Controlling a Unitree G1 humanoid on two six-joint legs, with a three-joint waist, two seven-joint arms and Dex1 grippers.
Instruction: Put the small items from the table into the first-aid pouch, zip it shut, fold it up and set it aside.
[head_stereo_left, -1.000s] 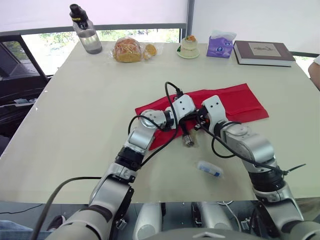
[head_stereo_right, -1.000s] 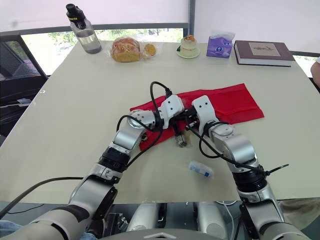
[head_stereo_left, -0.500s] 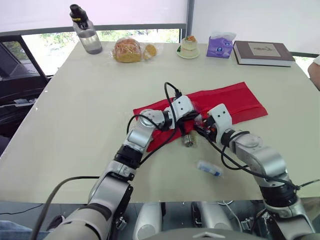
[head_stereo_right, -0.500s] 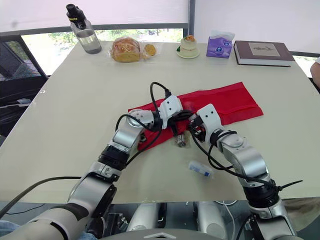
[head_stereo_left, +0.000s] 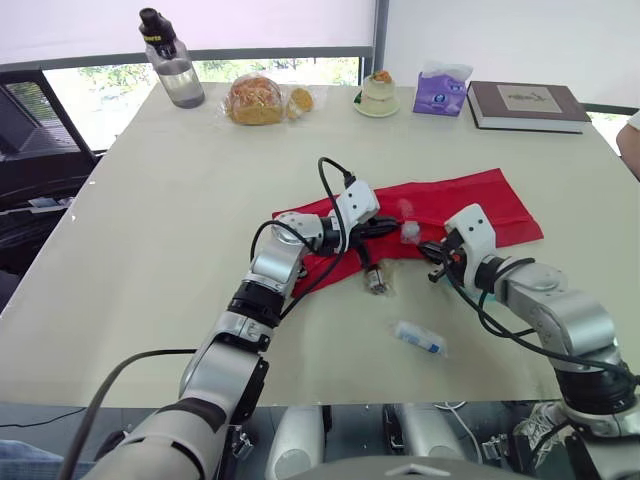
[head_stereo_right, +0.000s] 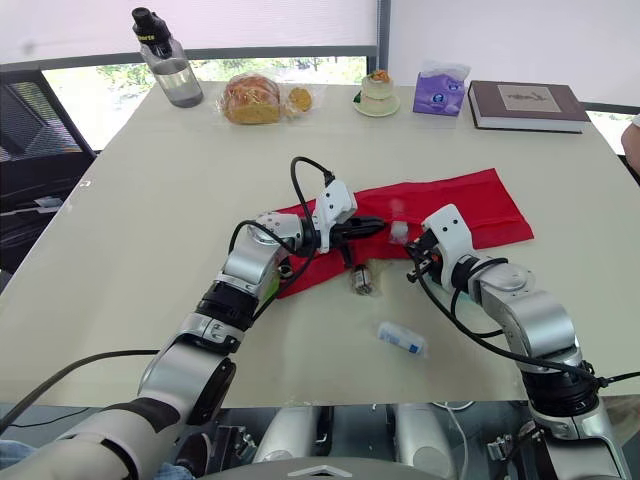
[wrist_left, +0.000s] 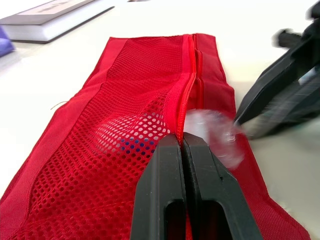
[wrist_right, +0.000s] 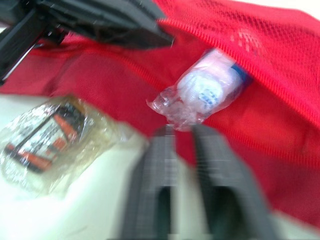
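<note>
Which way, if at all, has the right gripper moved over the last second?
Yes: the right gripper has pulled back to the robot's right, away from the wrapped item beside the red pouch's near edge.

Wide pale beige table (head_stereo_left: 150, 230), matte, set close to a window (head_stereo_left: 100, 85) along the far side; green foliage behind the glass; white roller blind (head_stereo_left: 250, 20) drawn down over the upper pane; dark frame below it and a grey upright post (head_stereo_left: 381, 30) dividing window from plain white wall (head_stereo_left: 510, 35) to the right. Dark chair backs (head_stereo_right: 40, 140) beyond the left table edge. Along the far edge, left to right: clear water bottle (head_stereo_left: 172, 62) with black cap, bagged bread (head_stereo_left: 255, 100), small dessert (head_stereo_left: 378, 93) on a saucer, purple tissue pack (head_stereo_left: 441, 90), brown hardback book (head_stereo_left: 527, 105). Soft, even daylight; faint shadows only.
</note>
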